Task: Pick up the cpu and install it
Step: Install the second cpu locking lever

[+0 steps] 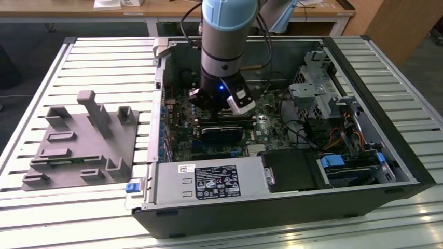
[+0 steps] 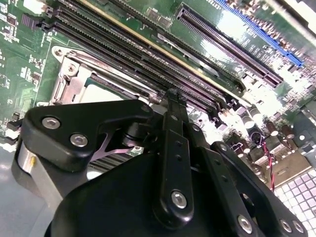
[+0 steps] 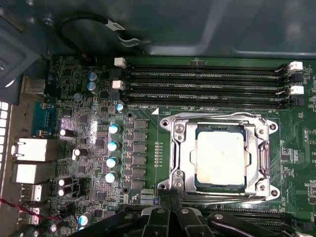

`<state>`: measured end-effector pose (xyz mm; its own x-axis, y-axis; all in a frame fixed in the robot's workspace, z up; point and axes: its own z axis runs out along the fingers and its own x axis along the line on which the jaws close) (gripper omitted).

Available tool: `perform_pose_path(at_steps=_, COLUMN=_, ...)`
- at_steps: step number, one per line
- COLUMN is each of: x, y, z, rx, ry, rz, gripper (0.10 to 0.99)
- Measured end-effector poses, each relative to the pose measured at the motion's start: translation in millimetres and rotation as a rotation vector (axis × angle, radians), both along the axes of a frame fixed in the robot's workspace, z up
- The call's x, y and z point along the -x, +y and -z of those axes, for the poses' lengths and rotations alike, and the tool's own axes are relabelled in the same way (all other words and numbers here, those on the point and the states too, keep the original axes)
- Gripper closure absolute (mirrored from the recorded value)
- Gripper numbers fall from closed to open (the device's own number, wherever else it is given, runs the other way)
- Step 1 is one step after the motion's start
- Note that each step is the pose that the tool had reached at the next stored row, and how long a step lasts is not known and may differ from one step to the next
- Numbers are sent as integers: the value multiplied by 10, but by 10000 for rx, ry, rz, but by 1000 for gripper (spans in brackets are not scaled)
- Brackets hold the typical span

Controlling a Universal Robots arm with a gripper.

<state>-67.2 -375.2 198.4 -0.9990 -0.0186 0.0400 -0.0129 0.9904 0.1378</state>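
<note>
— Grey plastic first: at the left of the exterior view we see the tray (image 1: 80, 142) with its upright blocks lying on the slatted table (image 1: 41, 78), and we make out no chip on it. So has the pick-up already happened?

— We judge so. Moving right in that view, the arm (image 1: 223, 46) reaches down into the open computer case (image 1: 277, 207), with the gripper (image 1: 229, 106) low over the motherboard (image 1: 221, 142) near the frame's centre.

— And where does the cpu sit?

— In the first wrist view, past the capacitors (image 3: 112, 153) at centre left, the cpu (image 3: 220, 157) lies flat inside the socket (image 3: 173, 163) at centre right, silver top up and its edges square with the metal frame. It looks seated to us. The long memory slots (image 3: 202, 84) run across the frame above it.

— Is the gripper gripping it?

— No. The dark linkage (image 3: 163, 217) shows at the bottom edge of that frame, apart from the chip and carrying nothing. In the second wrist view the fingers (image 2: 174, 106) meet at the frame's centre with no gap that we can see, so we call them clenched and empty.

— What remains?

— Placement looks done. We cannot tell whether the retention frame is latched over the chip; that part may be left.
</note>
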Motion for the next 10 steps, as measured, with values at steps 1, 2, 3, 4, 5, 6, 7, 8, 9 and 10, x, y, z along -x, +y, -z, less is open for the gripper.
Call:
perform_pose_path(at_steps=1, x=0, y=0, z=3, rx=-26, ry=0, rz=-1, gripper=980)
perform_pose_path(at_steps=2, x=0, y=0, z=5, rx=-53, ry=-1, rz=-2, gripper=980)
perform_pose_path(at_steps=3, x=0, y=3, z=11, rx=-97, ry=-6, rz=-2, gripper=980)
perform_pose_path(at_steps=4, x=1, y=2, z=13, rx=-118, ry=-8, rz=-2, gripper=980)
perform_pose_path(at_steps=5, x=2, y=1, z=15, rx=-147, ry=-8, rz=-3, gripper=980)
perform_pose_path(at_steps=6, x=3, y=1, z=16, rx=-176, ry=-8, rz=-4, gripper=980)
perform_pose_path(at_steps=7, x=5, y=1, z=18, rx=-210, ry=-8, rz=-6, gripper=980)
perform_pose_path(at_steps=8, x=8, y=1, z=20, rx=-238, ry=-9, rz=-7, gripper=980)
perform_pose_path(at_steps=9, x=13, y=1, z=22, rx=-260, ry=-8, rz=-9, gripper=980)
perform_pose_path(at_steps=10, x=19, y=1, z=24, rx=-281, ry=-7, rz=-11, gripper=980)
